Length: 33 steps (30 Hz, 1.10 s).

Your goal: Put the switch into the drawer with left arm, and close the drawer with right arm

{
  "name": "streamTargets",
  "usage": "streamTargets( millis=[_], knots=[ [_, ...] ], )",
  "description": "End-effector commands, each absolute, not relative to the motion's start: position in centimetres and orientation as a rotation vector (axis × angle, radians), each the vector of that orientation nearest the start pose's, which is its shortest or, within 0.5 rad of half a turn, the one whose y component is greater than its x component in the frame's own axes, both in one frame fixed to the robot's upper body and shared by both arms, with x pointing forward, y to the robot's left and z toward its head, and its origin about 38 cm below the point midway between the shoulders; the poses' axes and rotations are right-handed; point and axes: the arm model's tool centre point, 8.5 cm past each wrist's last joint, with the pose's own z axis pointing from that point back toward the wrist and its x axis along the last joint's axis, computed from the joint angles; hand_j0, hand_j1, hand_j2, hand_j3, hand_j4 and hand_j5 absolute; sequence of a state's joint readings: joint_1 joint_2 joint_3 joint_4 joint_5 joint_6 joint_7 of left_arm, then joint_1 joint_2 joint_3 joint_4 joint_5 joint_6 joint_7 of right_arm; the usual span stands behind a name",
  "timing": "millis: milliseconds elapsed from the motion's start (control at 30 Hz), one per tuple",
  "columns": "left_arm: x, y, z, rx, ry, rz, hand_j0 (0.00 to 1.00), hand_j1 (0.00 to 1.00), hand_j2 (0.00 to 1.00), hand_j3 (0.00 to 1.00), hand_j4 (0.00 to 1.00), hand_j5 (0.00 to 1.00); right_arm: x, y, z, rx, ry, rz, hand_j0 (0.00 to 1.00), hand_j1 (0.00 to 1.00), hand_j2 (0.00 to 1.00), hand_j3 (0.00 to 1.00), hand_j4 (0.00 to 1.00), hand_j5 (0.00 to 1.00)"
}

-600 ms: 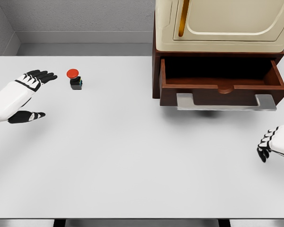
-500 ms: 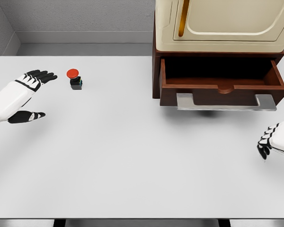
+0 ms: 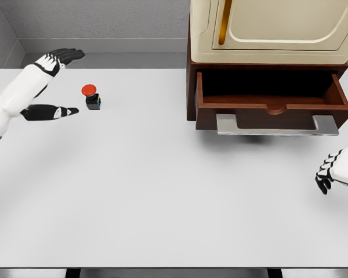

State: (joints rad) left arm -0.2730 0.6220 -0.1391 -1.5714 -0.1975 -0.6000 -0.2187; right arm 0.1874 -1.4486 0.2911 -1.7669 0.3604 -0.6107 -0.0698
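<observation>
The switch, a small black box with a red round button on top, stands on the white table at the far left. My left hand is open just left of it, fingers spread above and the thumb below, not touching it. The brown drawer under the cream cabinet stands pulled out, with a grey handle bar at its front and a dark inside. My right hand rests at the right edge, below the drawer, with its fingers curled and holding nothing.
A cream cabinet with a door and a gold handle sits on top of the drawer unit at the back right. A grey wall runs behind the table.
My left hand has moved up and to the right, closer to the switch, with fingers spread wider. The right hand has shifted slightly. The switch and drawer have not moved.
</observation>
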Motion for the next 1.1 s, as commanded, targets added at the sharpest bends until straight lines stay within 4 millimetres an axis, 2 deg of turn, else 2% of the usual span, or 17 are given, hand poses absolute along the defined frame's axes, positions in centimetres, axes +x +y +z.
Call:
streamTargets(
  millis=[0,33,100,133,200,267,367,500,600,700,800,833,867,1067],
  knots=[
    [40.6,30.3,20.4,0.2,-1.945,-1.229,1.0,1.0,1.0,1.0,1.0,1.0,28.6,-41.2,20.7,-0.378,-1.32,2.064,0.23,0.23,0.23,0.23,0.23,0.23],
    [41.2,29.9,20.0,0.187,-1.916,-1.221,1.0,1.0,1.0,1.0,1.0,1.0,28.6,-41.3,20.9,-0.379,-1.312,2.07,0.23,0.23,0.23,0.23,0.23,0.23],
    [41.2,29.9,20.0,0.187,-1.916,-1.221,1.0,1.0,1.0,1.0,1.0,1.0,28.6,-41.3,20.9,-0.379,-1.312,2.07,0.23,0.23,0.23,0.23,0.23,0.23],
    [44.1,28.4,17.8,0.09,-1.757,-1.098,1.0,1.0,1.0,1.0,1.0,1.0,28.6,-41.3,20.9,-0.382,-1.322,2.064,0.23,0.23,0.23,0.23,0.23,0.23],
    [45.0,28.8,16.9,0.002,-1.711,-0.972,1.0,1.0,1.0,1.0,1.0,1.0,28.5,-41.3,20.7,-0.376,-1.322,2.06,0.23,0.23,0.23,0.23,0.23,0.23],
    [45.7,29.1,17.0,-0.029,-1.714,-0.924,1.0,1.0,1.0,1.0,1.0,1.0,28.5,-41.3,20.7,-0.374,-1.322,2.058,0.23,0.23,0.23,0.23,0.23,0.23],
    [46.2,29.4,17.4,-0.027,-1.721,-0.913,1.0,1.0,1.0,1.0,1.0,1.0,28.5,-41.3,20.8,-0.376,-1.321,2.061,0.23,0.23,0.23,0.23,0.23,0.23],
    [46.8,30.1,17.1,-0.101,-1.733,-0.782,1.0,1.0,1.0,1.0,1.0,1.0,28.5,-41.3,20.8,-0.376,-1.321,2.061,0.23,0.23,0.23,0.23,0.23,0.23],
    [47.6,31.5,15.7,-0.144,-1.678,-0.648,1.0,1.0,1.0,1.0,1.0,1.0,28.6,-41.3,20.9,-0.379,-1.322,2.06,0.24,0.24,0.24,0.24,0.24,0.24],
    [48.1,29.6,15.3,-0.195,-1.715,-0.577,1.0,1.0,1.0,1.0,1.0,1.0,28.6,-41.3,20.9,-0.379,-1.316,2.063,0.25,0.25,0.25,0.25,0.25,0.25],
    [48.1,30.0,13.7,-0.193,-1.784,-0.506,1.0,1.0,1.0,1.0,1.0,1.0,28.6,-41.3,20.9,-0.379,-1.319,2.06,0.25,0.25,0.25,0.25,0.25,0.25],
    [48.0,29.5,13.5,-0.2,-1.823,-0.495,1.0,1.0,1.0,1.0,1.0,1.0,28.6,-41.3,20.9,-0.379,-1.318,2.062,0.25,0.25,0.25,0.25,0.25,0.25],
    [47.9,30.1,13.3,-0.185,-1.864,-0.472,1.0,1.0,1.0,1.0,1.0,1.0,28.6,-41.3,20.9,-0.379,-1.318,2.062,0.25,0.25,0.25,0.25,0.25,0.25],
    [48.2,31.0,12.0,-0.173,-1.836,-0.42,1.0,1.0,1.0,1.0,1.0,1.0,28.6,-41.3,20.8,-0.376,-1.319,2.061,0.25,0.25,0.25,0.25,0.25,0.25]
  ],
)
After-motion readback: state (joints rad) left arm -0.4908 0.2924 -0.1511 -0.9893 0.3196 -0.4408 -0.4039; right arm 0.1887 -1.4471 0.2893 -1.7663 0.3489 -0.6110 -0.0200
